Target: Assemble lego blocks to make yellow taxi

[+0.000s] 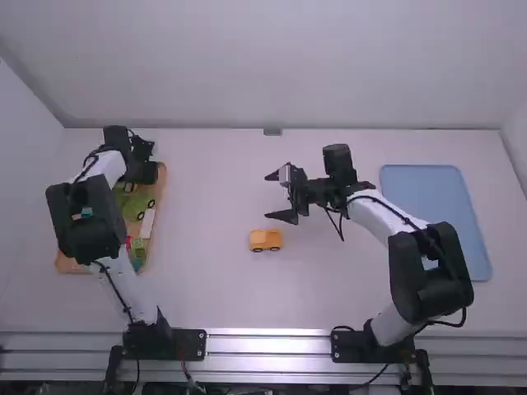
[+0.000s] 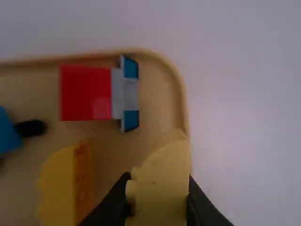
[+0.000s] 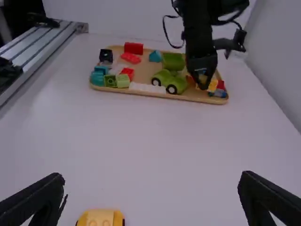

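Note:
In the high view my left gripper is over the far end of the wooden tray. My left gripper is shut on a yellow block with a rounded top, above the tray's corner in the left wrist view. A yellow-orange car base with dark wheels sits on the table near the middle. Just beyond it, towards the right, my right gripper stands open with nothing between its fingers. The right wrist view has the car base low between the wide-set fingertips of my right gripper.
The tray holds several loose pieces, among them a green car, red blocks and teal blocks. A red block and another yellow piece lie near the held block. A blue tray stands at the right.

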Motion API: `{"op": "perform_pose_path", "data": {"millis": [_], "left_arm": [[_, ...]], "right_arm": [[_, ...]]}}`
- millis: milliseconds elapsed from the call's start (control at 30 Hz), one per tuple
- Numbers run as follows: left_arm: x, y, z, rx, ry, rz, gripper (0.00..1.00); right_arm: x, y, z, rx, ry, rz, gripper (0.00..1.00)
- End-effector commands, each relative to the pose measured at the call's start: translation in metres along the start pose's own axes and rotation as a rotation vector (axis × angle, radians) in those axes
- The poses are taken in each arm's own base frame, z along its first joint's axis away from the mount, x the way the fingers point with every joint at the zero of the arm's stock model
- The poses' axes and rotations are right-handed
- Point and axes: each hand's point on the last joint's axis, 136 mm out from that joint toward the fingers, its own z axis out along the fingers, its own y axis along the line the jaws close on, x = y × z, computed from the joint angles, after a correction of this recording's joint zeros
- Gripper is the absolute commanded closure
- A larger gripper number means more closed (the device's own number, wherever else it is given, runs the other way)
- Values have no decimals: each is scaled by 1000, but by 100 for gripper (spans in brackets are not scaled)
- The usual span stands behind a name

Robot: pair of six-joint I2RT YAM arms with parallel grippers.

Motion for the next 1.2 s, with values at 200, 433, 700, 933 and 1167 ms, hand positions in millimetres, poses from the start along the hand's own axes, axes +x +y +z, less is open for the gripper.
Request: {"op": "perform_pose_path", "data": {"millis": [200, 433, 700, 933, 1167], "left_arm": [[-19, -47, -79, -77, -197, 158, 95], [-6, -143, -114, -50, -403, 447, 98], [4, -244, -137, -1, -625, 857, 98], [-4, -280, -150, 31, -736, 909, 98], [2, -303, -154, 111, -763, 946, 98]], "right_arm": [[-22, -14, -3, 41, -34, 82, 1], [-29, -34, -5, 123, -47, 194, 1], [-41, -39, -17, 94, -124, 470, 1], [-26, -40, -10, 71, -122, 654, 11], [-17, -42, 9, 1, -160, 723, 31]]}}
